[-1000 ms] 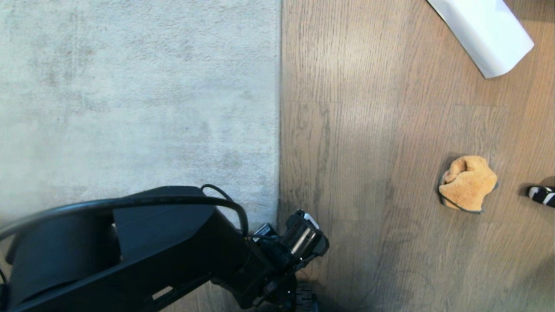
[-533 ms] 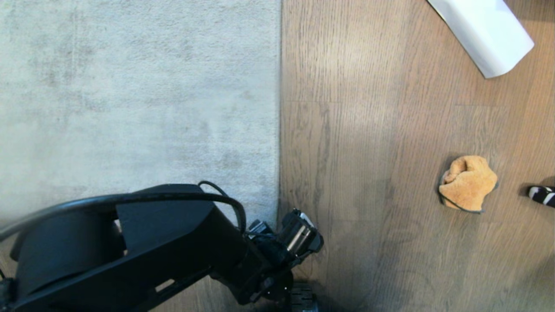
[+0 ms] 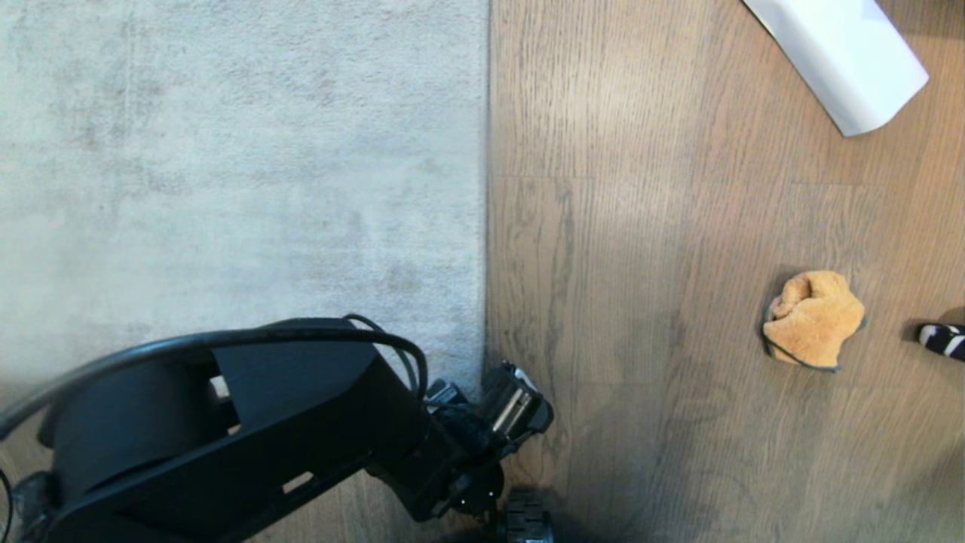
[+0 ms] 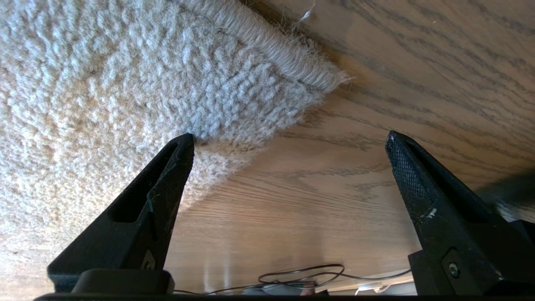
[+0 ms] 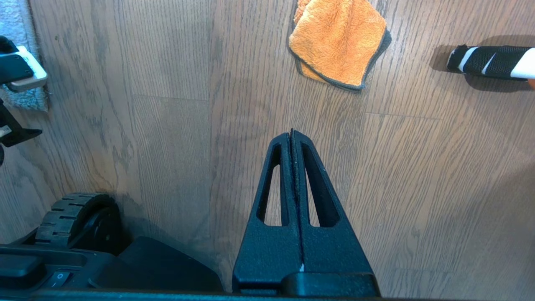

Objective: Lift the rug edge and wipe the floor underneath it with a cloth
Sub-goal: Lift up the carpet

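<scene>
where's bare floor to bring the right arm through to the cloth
Bare floor runs between the rug edge and the cloth, widest mid-view. Crowded spots: the white paper roll far right, a striped object beside the cloth, and the left gripper at the rug corner.

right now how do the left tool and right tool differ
The left tool is open wide; the right tool is shut. The left tool sits at the rug edge, one finger against the pile; the right tool hangs over the floor, short of the cloth. Both hold nothing.
</scene>
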Available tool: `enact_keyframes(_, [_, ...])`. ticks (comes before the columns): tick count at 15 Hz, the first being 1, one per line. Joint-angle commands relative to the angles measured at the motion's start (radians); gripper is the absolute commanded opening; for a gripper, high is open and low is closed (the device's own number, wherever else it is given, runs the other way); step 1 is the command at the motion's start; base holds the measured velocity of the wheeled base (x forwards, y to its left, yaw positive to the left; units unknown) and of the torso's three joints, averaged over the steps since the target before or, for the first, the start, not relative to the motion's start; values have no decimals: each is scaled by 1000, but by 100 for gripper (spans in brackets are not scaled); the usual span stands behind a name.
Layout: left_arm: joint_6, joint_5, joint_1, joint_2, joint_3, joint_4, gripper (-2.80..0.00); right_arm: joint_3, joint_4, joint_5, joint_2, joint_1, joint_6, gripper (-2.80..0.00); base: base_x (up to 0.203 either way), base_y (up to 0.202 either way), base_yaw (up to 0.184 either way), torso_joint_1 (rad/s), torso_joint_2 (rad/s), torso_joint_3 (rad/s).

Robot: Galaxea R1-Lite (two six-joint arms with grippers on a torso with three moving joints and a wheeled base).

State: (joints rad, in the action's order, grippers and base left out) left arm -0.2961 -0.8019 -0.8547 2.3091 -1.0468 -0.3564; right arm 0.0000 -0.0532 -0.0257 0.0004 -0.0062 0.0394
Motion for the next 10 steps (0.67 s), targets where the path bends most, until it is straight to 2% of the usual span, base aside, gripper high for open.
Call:
enact_keyframes(1, [-6, -5, 2, 10, -4, -3, 0, 0, 0, 0, 0, 0, 1, -280, 0, 0, 0, 0, 0, 0])
enact_keyframes(4, [-44, -60, 2, 18, -30, -5, 0, 0, 0, 0, 0, 0, 1, -280, 0, 0, 0, 0, 0, 0])
enact_keyframes(7, [-51, -67, 2, 30, -58, -26, 0, 0, 0, 0, 1, 0, 1, -280, 0, 0, 0, 0, 0, 0])
enact_keyframes(10, [-98, -69, 7, 31, -61, -59, 0, 0, 0, 0, 0, 0, 1, -280, 0, 0, 0, 0, 0, 0])
